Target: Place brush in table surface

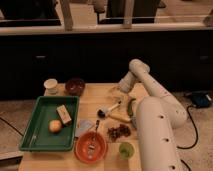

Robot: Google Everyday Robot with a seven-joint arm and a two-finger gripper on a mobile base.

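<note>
The brush lies on the tan wooden table surface, near the middle. Its white handle points up and right and its dark round head is at the lower left. My gripper hangs from the white arm just behind and to the right of the handle's end, low over the table. I cannot tell whether it touches the brush.
A green tray at left holds an orange fruit and a tan block. A white cup and dark bowl stand at the back. An orange bowl with a spoon, dark grapes, a yellow item and a green cup sit in front.
</note>
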